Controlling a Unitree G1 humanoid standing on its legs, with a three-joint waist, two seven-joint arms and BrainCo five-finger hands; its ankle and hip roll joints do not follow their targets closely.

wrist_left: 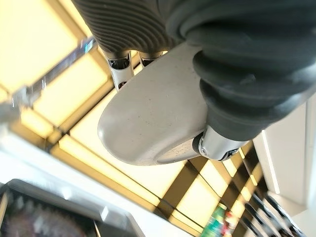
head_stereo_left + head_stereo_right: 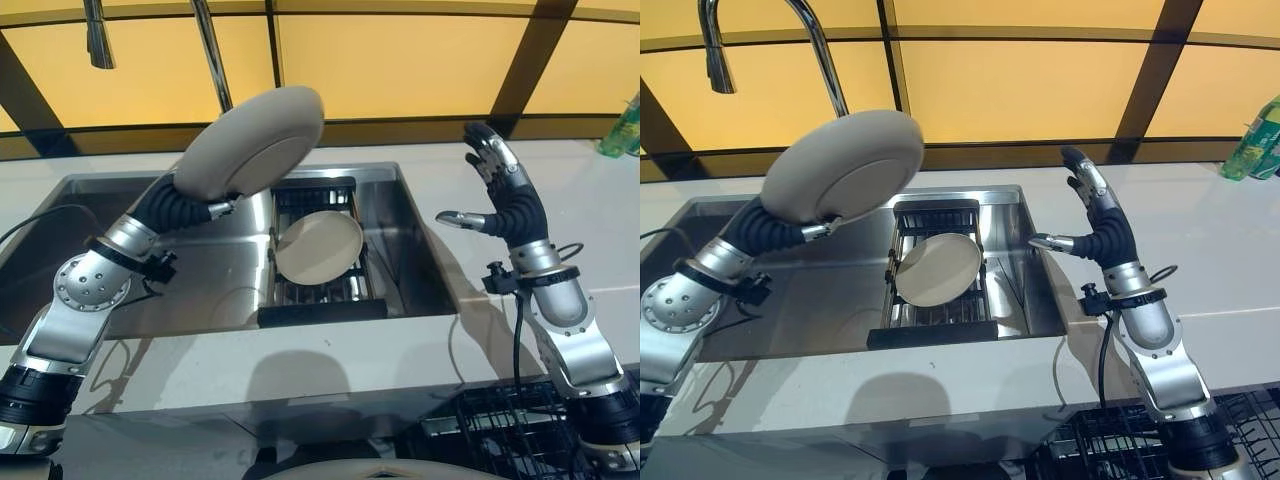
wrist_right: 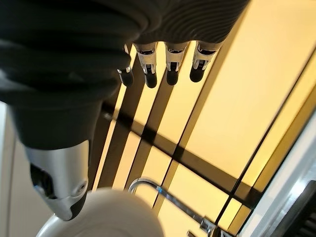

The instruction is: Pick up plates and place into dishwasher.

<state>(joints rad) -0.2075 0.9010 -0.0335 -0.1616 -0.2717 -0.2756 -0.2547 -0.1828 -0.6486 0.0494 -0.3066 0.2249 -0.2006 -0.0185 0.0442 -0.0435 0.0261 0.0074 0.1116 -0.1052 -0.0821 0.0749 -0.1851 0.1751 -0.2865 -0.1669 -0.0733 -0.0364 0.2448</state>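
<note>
My left hand (image 2: 185, 208) holds a beige plate (image 2: 255, 140) tilted up in the air over the sink's left half. In the left wrist view its fingers (image 1: 121, 69) and thumb pinch the plate (image 1: 148, 118) by the rim. A second beige plate (image 2: 318, 247) leans in a dark dish rack (image 2: 320, 310) inside the sink. My right hand (image 2: 505, 195) is raised over the counter to the right of the sink, open with straight fingers (image 3: 170, 64) and empty.
The steel sink (image 2: 120, 190) is set in a pale counter (image 2: 580, 200), with a tall faucet (image 2: 820, 50) behind it. A green bottle (image 2: 1252, 140) stands at the far right. A black wire dishwasher rack (image 2: 500, 430) lies below the counter at the lower right.
</note>
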